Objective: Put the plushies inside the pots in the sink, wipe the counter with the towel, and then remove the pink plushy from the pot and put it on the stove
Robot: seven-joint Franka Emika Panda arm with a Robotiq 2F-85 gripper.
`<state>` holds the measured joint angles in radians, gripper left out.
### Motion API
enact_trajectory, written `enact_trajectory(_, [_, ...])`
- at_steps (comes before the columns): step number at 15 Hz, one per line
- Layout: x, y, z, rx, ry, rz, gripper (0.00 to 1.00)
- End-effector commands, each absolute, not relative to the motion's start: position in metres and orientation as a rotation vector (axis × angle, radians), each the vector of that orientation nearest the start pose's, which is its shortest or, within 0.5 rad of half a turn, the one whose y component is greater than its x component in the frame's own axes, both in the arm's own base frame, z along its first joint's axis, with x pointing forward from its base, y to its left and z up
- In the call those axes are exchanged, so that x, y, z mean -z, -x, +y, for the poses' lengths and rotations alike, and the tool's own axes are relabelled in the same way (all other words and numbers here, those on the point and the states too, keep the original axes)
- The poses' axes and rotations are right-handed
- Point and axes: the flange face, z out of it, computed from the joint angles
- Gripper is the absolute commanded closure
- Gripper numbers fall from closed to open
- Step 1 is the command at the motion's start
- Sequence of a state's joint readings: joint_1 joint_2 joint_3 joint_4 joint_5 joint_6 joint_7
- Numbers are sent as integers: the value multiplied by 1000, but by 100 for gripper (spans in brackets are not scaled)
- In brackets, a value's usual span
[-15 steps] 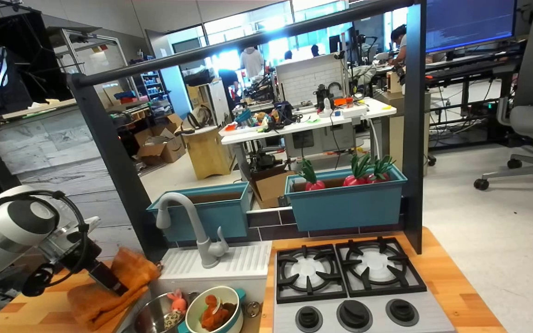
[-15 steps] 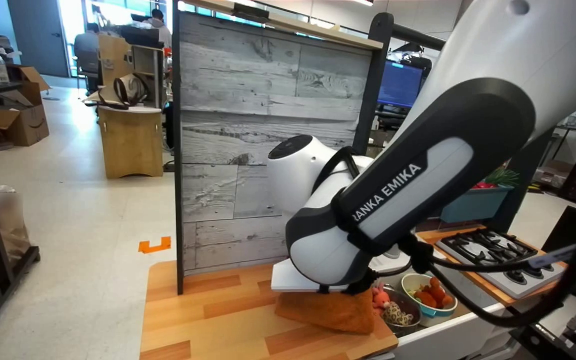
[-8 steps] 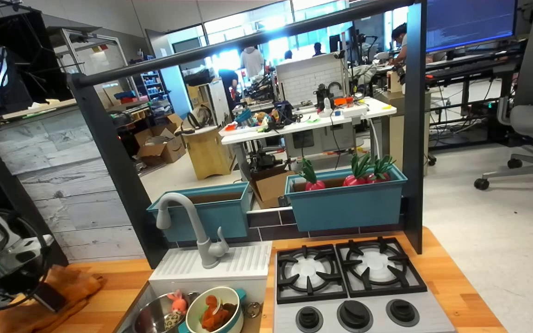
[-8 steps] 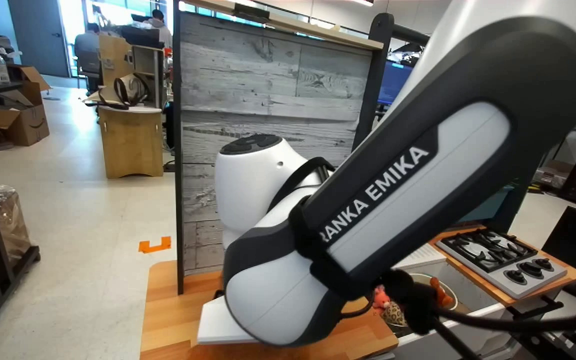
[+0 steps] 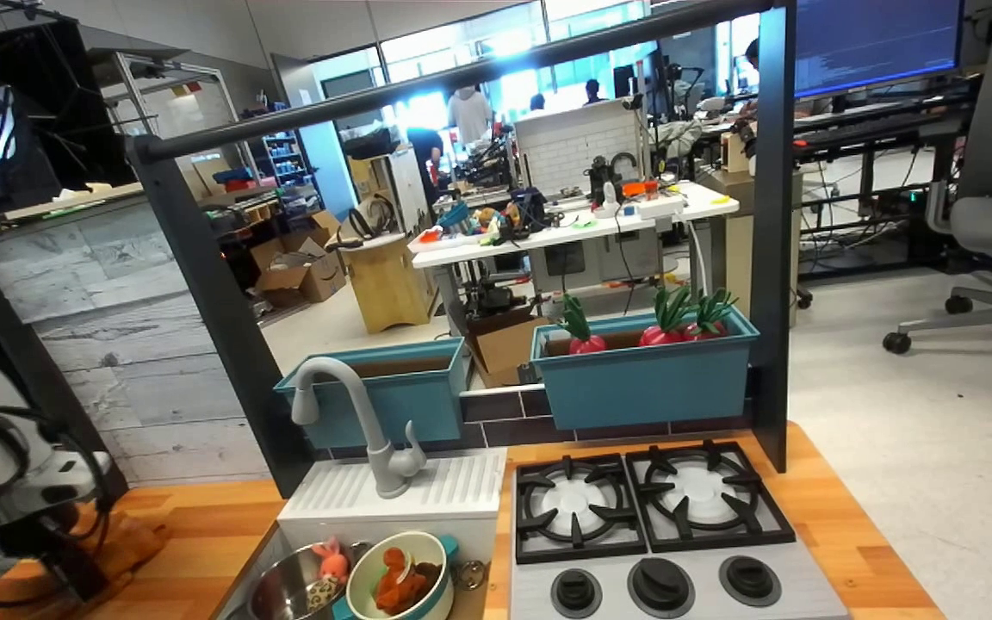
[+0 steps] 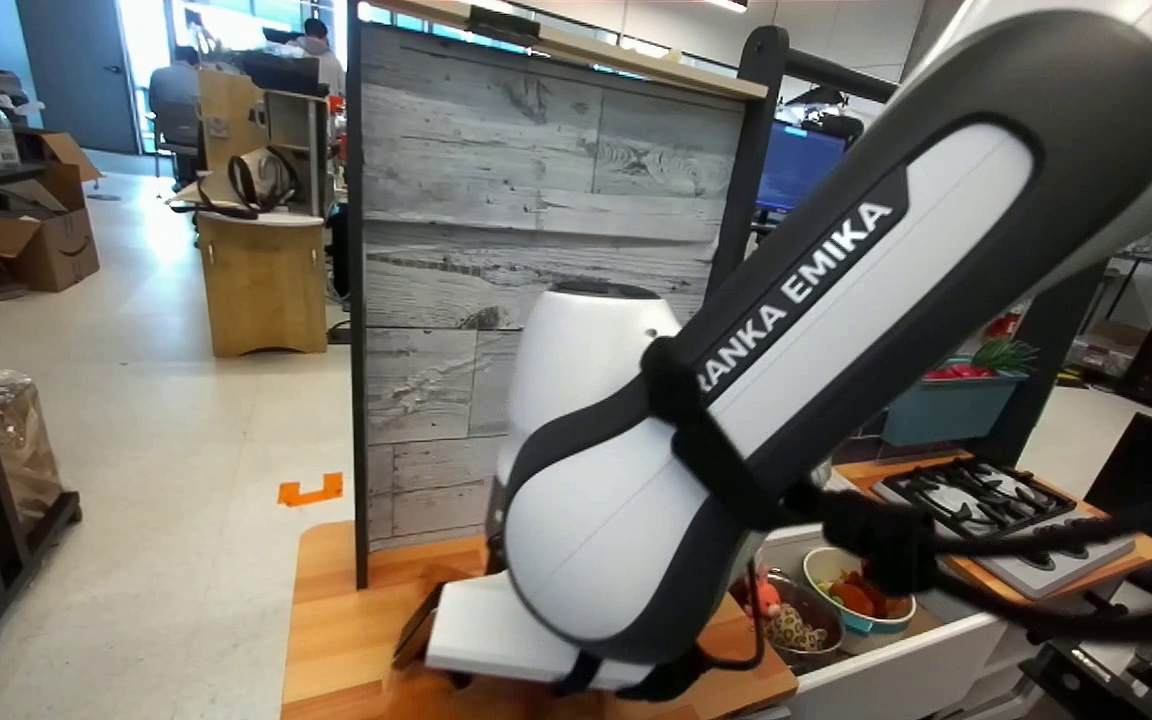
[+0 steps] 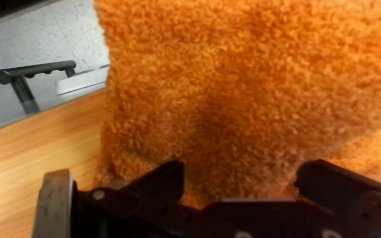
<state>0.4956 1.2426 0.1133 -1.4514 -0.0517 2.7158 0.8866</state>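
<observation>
Plushies [image 5: 393, 594] inside pots [image 5: 284, 592], pots in sink [image 5: 474, 537]: done. Gripper [image 7: 240, 168], jaws apart, over towel [image 7: 243, 92] by edge of counter [image 7: 45, 145]: wiping probably in progress. Remaining: pink plushy [image 5: 331, 564] onto stove [image 5: 616, 579].

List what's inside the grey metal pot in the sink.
Inside the grey metal pot: the pink plushy, plus a leopard-spotted piece against it. Can't tell whether that's a separate toy. Whatever lies beneath them is covered.
</observation>
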Motion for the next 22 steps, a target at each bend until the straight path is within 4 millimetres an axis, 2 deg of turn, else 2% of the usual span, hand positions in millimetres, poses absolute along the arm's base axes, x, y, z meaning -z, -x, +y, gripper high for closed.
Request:
enact_trajectory(1, [60,-555,276,-86,3022,787,0])
enact_trajectory(2, [57,-561,248,-88,3014,878,0])
enact_trajectory(4, [56,-571,196,-86,3021,945,0])
enact_trajectory(6, [62,-580,184,-88,3063,885,0])
enact_trajectory(7, [67,-584,190,-59,3090,844,0])
enact_trajectory(9, [71,-579,224,-66,3097,685,0])
enact_trajectory(15, [67,-508,370,-61,3083,170,0])
enact_trajectory(17, [66,-494,401,-43,3069,32,0])
enact_trajectory(18, [67,-494,406,-33,3070,-14,0])
enact_trajectory(19, [70,-500,401,-11,3091,-14,0])
enact_trajectory(20, [72,-511,388,25,3109,1,0])
enact_trajectory(22, [70,-538,341,78,3151,129,0])
